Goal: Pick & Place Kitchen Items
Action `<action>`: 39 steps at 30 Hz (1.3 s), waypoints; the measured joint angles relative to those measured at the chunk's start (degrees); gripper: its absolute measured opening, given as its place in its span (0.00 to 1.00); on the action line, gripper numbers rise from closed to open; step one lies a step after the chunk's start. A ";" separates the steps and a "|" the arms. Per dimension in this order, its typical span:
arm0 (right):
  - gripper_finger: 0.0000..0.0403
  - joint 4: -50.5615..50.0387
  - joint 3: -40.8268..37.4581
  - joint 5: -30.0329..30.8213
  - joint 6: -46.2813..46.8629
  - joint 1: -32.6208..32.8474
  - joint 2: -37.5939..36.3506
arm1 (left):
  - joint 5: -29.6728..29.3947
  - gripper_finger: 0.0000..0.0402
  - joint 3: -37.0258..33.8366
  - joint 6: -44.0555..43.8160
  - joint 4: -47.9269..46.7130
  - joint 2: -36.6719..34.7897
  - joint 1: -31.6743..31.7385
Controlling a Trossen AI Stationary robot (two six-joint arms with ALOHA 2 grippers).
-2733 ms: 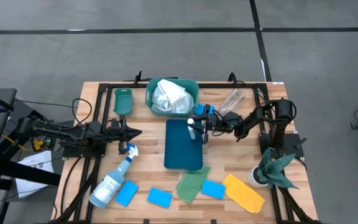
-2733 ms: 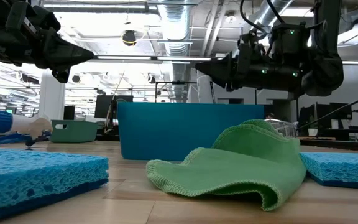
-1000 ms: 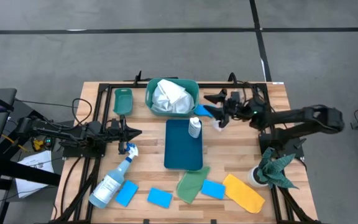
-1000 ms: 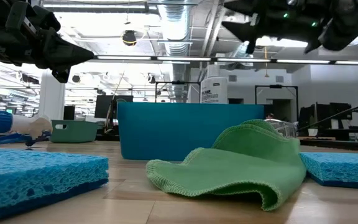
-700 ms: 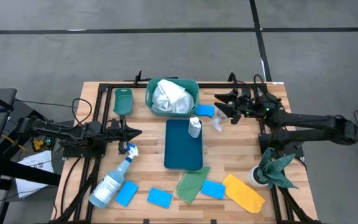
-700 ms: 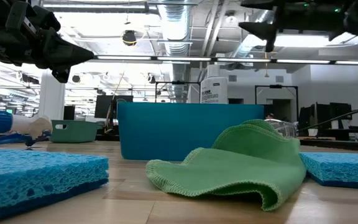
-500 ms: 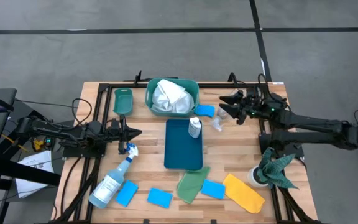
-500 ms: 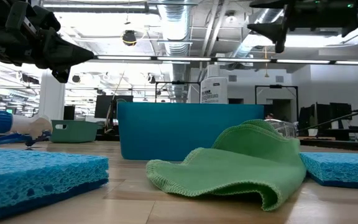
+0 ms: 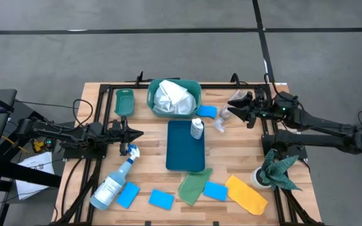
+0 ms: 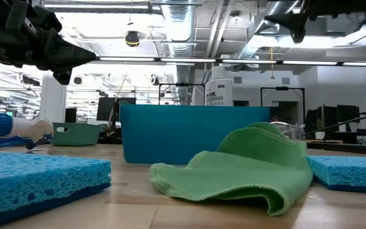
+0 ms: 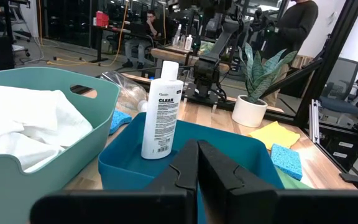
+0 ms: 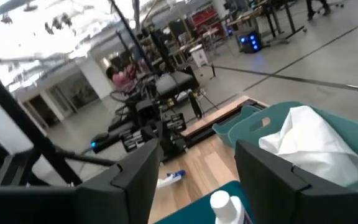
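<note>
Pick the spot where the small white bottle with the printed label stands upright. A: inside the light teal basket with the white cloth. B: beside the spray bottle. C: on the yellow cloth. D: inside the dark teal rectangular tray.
D: the small white labelled bottle stands upright at the far end of the dark teal rectangular tray, as the left wrist view also shows.

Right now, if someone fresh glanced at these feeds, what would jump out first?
Probably the white bottle standing upright at the far end of the dark teal tray mid-table. Just behind it sits the teal basket stuffed with white cloth. The right pincer hangs empty and open beside a clear bottle lying on the wood; the left pincer waits shut.
</note>
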 joint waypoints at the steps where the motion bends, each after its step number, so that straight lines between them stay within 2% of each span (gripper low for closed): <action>1: 0.49 -1.74 1.49 0.00 -0.87 0.15 0.02 | 0.01 0.00 0.00 0.01 0.00 0.00 0.00; 9: 0.46 -14.97 11.90 3.44 -4.61 0.15 1.61 | 0.00 0.00 0.00 -0.01 0.01 -0.01 0.00; 20: 0.45 -26.41 21.55 3.82 -4.68 2.60 2.70 | -0.01 0.00 0.00 -0.01 0.00 -0.02 0.00; 26: 0.45 -29.55 24.51 6.06 -4.69 4.69 4.52 | 0.01 0.00 0.00 -0.01 0.02 0.00 0.02; 39: 0.45 -29.20 25.34 6.16 -5.11 7.05 9.47 | 0.01 0.00 0.00 -0.01 0.00 0.00 0.00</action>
